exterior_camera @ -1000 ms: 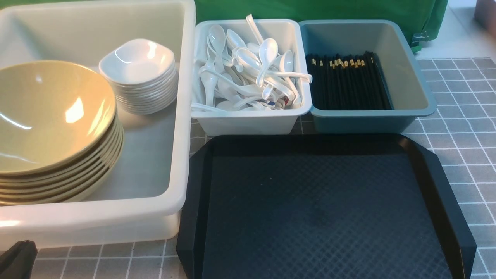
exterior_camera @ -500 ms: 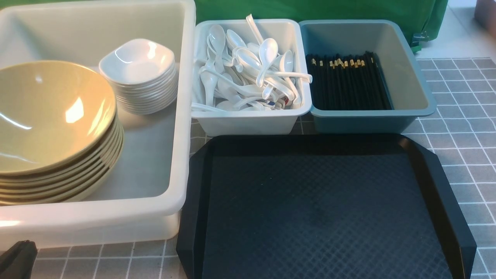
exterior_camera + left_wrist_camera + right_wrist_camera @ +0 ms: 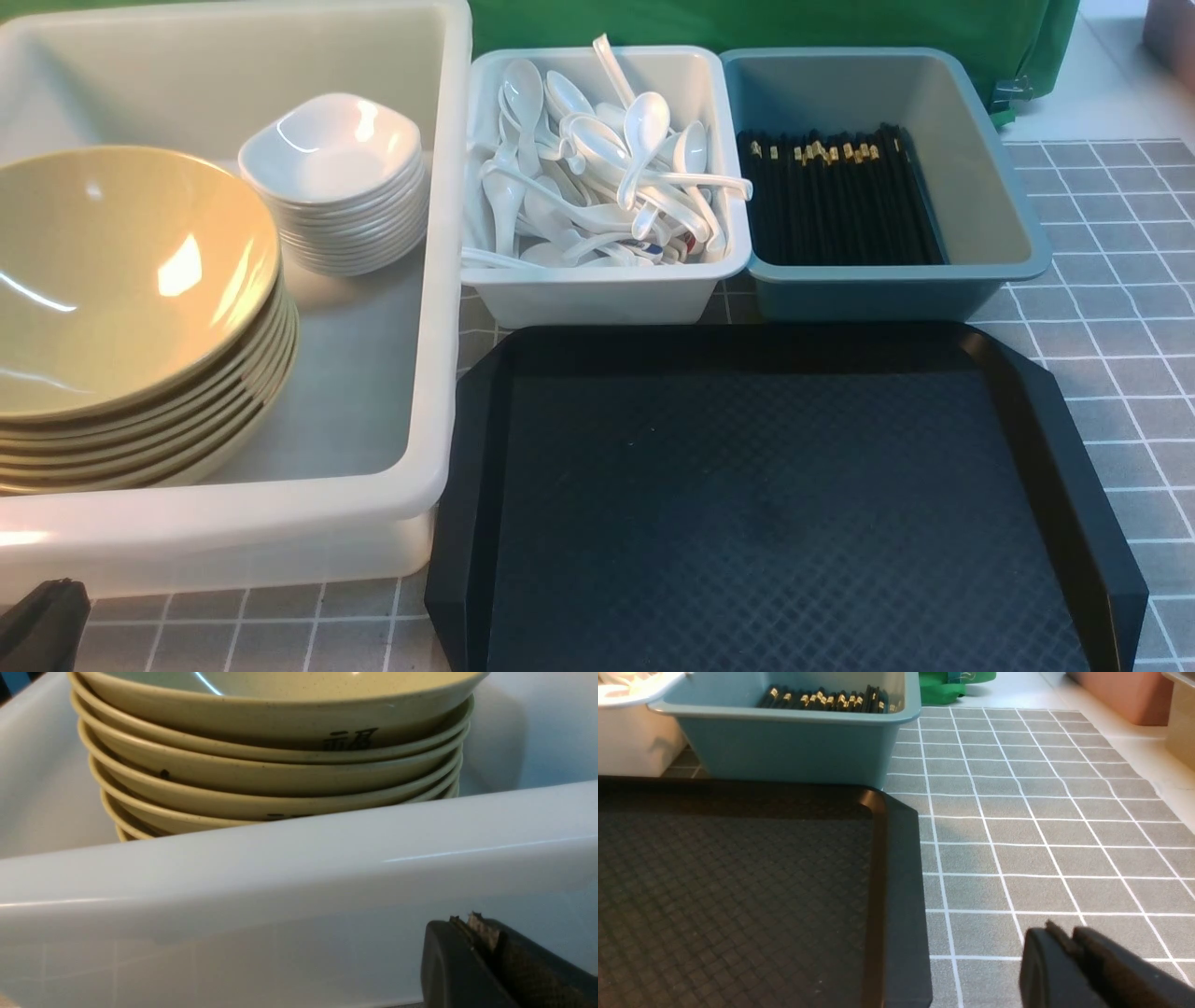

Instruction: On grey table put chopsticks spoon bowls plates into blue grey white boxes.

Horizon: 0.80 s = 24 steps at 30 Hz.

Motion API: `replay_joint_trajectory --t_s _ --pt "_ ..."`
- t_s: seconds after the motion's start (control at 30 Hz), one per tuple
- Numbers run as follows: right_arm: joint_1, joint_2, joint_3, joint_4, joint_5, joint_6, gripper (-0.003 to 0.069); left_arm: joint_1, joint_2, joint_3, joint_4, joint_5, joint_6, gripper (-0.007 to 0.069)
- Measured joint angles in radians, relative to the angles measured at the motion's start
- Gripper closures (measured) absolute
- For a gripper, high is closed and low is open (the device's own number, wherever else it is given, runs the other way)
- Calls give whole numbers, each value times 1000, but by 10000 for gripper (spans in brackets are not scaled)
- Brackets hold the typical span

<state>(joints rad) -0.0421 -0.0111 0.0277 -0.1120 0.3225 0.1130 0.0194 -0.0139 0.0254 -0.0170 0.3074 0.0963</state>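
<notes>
Three boxes are being used as sorted storage: bowls (image 3: 121,280) and plates (image 3: 331,177) stacked in the tub (image 3: 439,280), spoons (image 3: 607,177) heaped in the white box (image 3: 597,294), chopsticks (image 3: 840,196) laid parallel in the blue box (image 3: 887,289). The tray (image 3: 775,504) is lying bare on the gridded tabletop (image 3: 1120,308), with green cloth (image 3: 747,23) behind. The left (image 3: 472,933) tool is being kept pressed together, the right one slightly open, both carrying nothing.

I see a flat black tray (image 3: 784,504) with a diamond-textured floor and clipped corners lying near me, right of centre. Far behind it hangs a green cloth (image 3: 775,23). At the far right edge I can make out a reddish-brown container (image 3: 1125,695).
</notes>
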Motion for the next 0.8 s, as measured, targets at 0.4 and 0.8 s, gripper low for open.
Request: replay_joint_trajectory --t_s 0.4,0.8 --pt "0 0 0 0 0 0 544 0 0 0 0 0 1 636" --pt "0 0 0 0 0 0 529 0 0 0 0 0 -1 636"
